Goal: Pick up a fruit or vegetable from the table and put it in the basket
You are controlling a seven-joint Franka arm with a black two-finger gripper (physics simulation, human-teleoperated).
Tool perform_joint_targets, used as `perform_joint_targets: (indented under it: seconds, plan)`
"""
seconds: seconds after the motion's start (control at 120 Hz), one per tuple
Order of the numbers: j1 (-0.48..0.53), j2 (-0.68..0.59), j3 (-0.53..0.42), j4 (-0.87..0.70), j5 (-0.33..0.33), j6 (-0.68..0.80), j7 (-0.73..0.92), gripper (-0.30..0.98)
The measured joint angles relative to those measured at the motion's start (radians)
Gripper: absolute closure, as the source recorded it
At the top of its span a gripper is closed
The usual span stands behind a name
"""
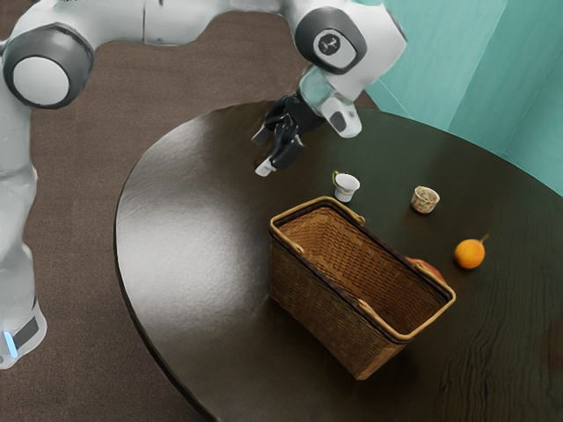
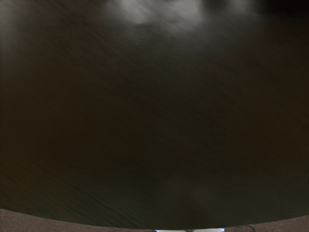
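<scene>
My gripper point(image 1: 262, 153) is held above the dark table near its far edge in the exterior view, fingers apart and nothing between them. A wicker basket point(image 1: 321, 303) with light rim and handles stands upright, toward the exterior view's right from the gripper. Beyond it lies a round orange fruit point(image 1: 469, 254) with a short stem. Something reddish point(image 1: 427, 267) shows behind the basket's rim, mostly hidden by it; whether it is a fruit I cannot tell.
A white cup point(image 1: 347, 186) stands between the gripper and the patterned cup point(image 1: 425, 200), both behind the basket. In the wrist view, the bare tabletop point(image 2: 154, 121) ends at a curved edge, with brown floor point(image 2: 43, 221) past it.
</scene>
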Motion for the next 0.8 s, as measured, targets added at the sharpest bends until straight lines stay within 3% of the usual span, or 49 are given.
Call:
perform_joint_targets:
  seconds: [0.1, 0.217, 0.533, 0.6, 0.708, 0.8]
  plan:
    - [-0.060, 0.003, 0.002, -0.055, 0.019, 0.279, 0.015, 0.00]
    - [-0.053, 0.007, -0.007, -0.060, 0.031, 0.471, 0.026, 0.00]
    - [-0.069, 0.013, -0.038, -0.034, 0.071, 0.657, -0.029, 0.00]
    - [-0.030, 0.095, -0.099, 0.074, 0.099, 0.672, -0.010, 0.00]
    - [0.156, 0.239, -0.309, 0.223, 0.125, 0.699, 0.036, 0.00]
    - [0.202, 0.351, -0.393, 0.293, 0.135, 0.744, 0.080, 0.00]
